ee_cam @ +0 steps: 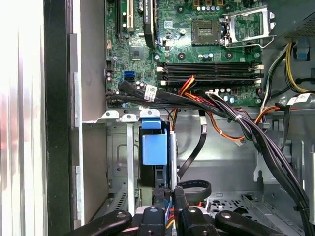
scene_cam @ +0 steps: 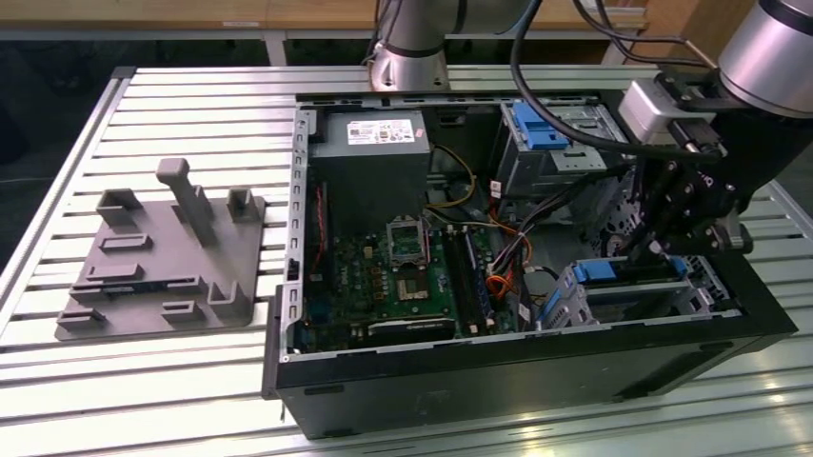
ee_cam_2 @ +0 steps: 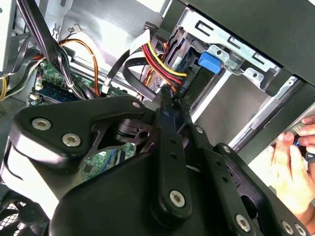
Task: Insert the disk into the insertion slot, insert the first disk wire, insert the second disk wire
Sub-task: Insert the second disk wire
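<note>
The disk sits inside the insertion slot (scene_cam: 692, 297), a silver perforated cage at the case's front corner on the exterior view's right. Its blue carrier end (scene_cam: 595, 272) faces the motherboard, and this blue end (ee_cam: 153, 147) (ee_cam_2: 208, 62) shows in the first wrist view. My gripper (scene_cam: 648, 255) hangs right behind that end. Its fingers (ee_cam: 160, 202) stand close together on a disk wire (ee_cam_2: 156, 61), a red, yellow and black bundle whose black plug is at the fingertips (ee_cam_2: 168, 98), close to the disk's back. I cannot tell whether the plug is seated.
The open computer case (scene_cam: 508, 367) lies on a slatted metal table (scene_cam: 190, 105). A taller bay with a blue latch (scene_cam: 540, 124), the power-supply box (scene_cam: 368, 133) and loose cable bundles (ee_cam: 256, 128) crowd the inside. A grey fixture (scene_cam: 166, 262) stands outside. A person's hand (ee_cam_2: 293, 167) is beside the case.
</note>
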Motion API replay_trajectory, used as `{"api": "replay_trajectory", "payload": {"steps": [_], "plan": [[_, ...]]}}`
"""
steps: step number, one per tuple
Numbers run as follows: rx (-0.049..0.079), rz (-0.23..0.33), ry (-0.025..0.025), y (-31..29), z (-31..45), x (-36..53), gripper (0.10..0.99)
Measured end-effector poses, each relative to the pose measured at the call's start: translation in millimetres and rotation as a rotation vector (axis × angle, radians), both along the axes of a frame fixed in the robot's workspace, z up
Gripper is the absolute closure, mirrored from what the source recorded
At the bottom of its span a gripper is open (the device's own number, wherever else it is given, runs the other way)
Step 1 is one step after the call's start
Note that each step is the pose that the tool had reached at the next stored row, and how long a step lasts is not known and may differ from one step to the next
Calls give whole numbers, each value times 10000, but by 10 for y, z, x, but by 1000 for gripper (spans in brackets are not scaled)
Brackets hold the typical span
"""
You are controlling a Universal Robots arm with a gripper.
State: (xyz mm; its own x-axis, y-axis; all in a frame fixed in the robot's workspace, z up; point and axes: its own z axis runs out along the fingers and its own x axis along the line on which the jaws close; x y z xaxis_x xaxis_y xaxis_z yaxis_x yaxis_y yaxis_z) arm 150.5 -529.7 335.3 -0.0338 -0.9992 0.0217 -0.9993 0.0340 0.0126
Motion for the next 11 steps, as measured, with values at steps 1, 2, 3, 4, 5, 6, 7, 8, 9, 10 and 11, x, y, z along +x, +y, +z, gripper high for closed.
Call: {"api": "replay_trajectory", "payload": {"steps": [1,2,3,4,5,6,7,8,9,10,11], "plan": [[-2,0,0,-1,-4,0,890],[-1,0,-1,-3,-10,0,890],[0,1,-1,-3,-16,0,890],[-2,0,-1,-5,-20,0,890],[-2,0,-2,-5,-25,0,890],[-3,0,-2,-6,-29,0,890],[-5,0,-3,-6,-32,0,890],[-6,0,-4,-6,-36,0,890],[-7,0,-6,-7,-40,0,890],[-7,1,-8,-7,-42,0,890],[-5,1,-9,-7,-43,0,890]]}}
